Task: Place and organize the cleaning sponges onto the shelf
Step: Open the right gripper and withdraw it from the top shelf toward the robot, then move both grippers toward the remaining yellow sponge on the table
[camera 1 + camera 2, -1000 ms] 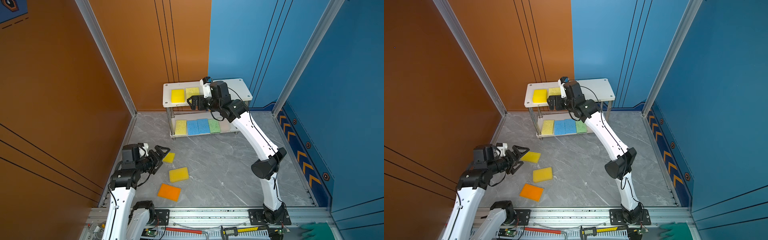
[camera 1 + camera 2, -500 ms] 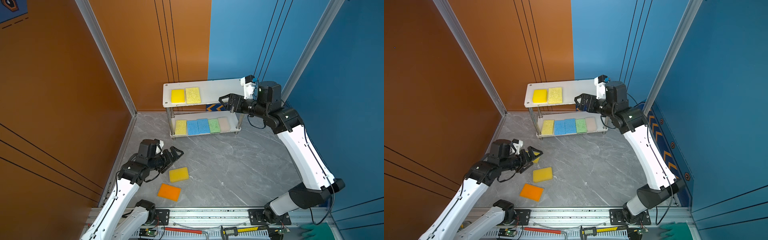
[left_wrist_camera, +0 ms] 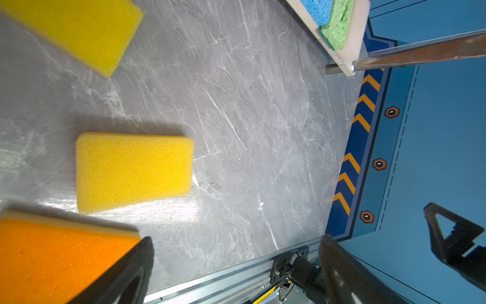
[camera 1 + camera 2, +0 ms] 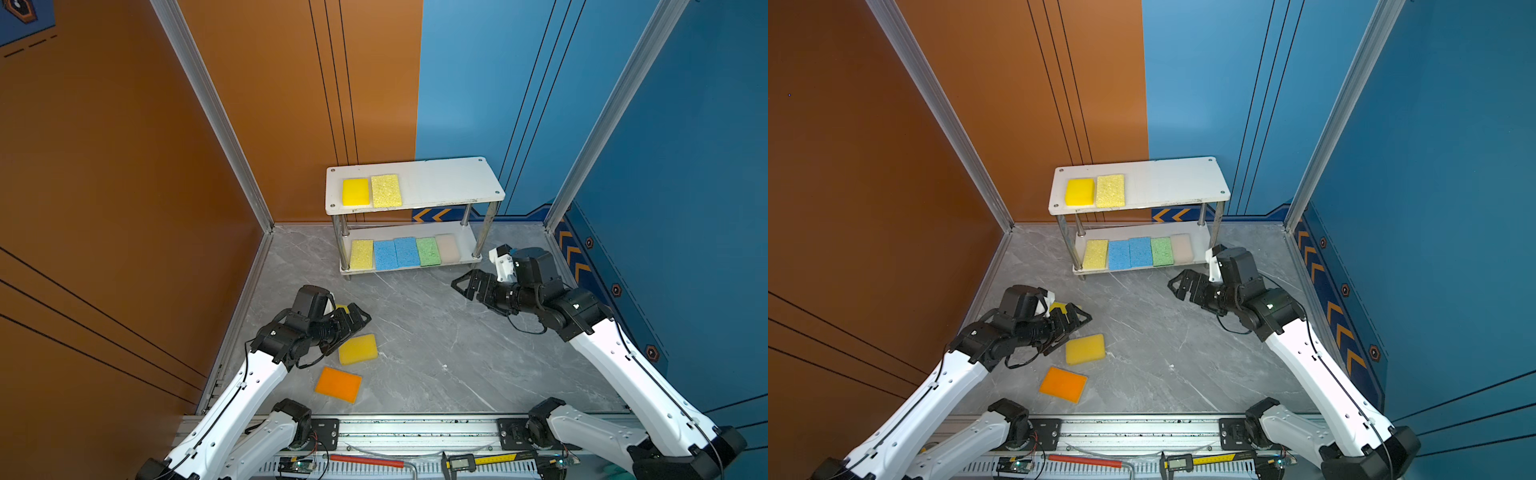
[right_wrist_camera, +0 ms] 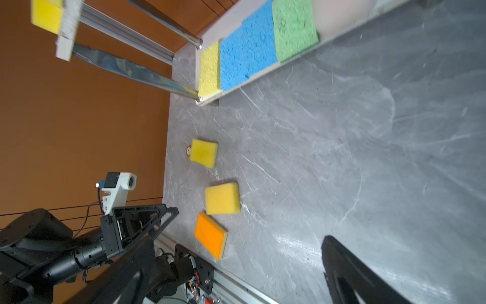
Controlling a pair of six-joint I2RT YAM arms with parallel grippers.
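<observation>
The shelf (image 4: 451, 183) stands at the back, with two yellow cleaning sponges (image 4: 355, 192) on its top board. On the lower board lie a yellow, two blue (image 4: 395, 253), a green and a beige one. Three more lie on the floor: yellow (image 4: 358, 349) (image 3: 134, 168), orange (image 4: 338, 384) (image 5: 210, 238), and a smaller yellow (image 5: 203, 153) half hidden behind my left arm in both top views. My left gripper (image 4: 353, 326) (image 3: 236, 263) hangs open well above the floor sponges. Well above the floor, before the shelf's right end, my right gripper (image 4: 465, 284) (image 5: 236, 271) is open and empty.
Orange walls close the left and back left, blue walls the back right and right. A metal rail (image 4: 415, 428) with the arm bases runs along the front edge. A red tool (image 4: 365, 461) and a caliper (image 4: 478, 460) lie in front of it.
My right arm swung away from the shelf's top board, to the right and down, empty. My left arm sank a little over the floor sponges.
</observation>
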